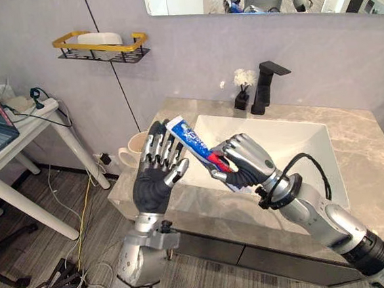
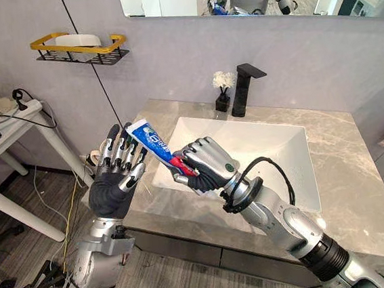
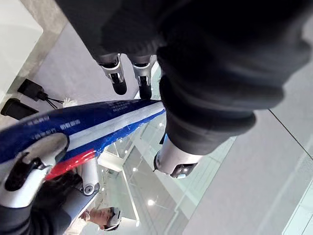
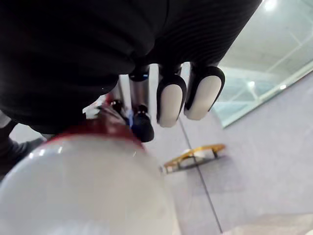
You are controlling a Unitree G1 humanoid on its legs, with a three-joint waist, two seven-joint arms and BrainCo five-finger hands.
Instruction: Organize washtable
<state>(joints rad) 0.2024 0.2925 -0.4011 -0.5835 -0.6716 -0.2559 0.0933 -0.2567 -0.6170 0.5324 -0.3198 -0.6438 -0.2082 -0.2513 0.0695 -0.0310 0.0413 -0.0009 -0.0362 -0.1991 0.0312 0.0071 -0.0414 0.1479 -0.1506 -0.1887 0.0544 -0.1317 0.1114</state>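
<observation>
Your right hand (image 1: 248, 160) is clenched round the red cap end of the toothpaste tube (image 1: 193, 142), holding it in the air over the front left part of the basin (image 1: 293, 134). From that fist the tube slants up toward 10 o'clock. Your left hand (image 1: 156, 178) stands at the right hand's 9 o'clock, fingers straight and spread, just beside the tube's flat end. You cannot tell whether they touch it. A mug (image 1: 133, 150) sits on the counter (image 1: 371, 167) behind the left hand. The black faucet (image 1: 266, 86) and a small flower vase (image 1: 243, 93) stand at the basin's 12 o'clock.
</observation>
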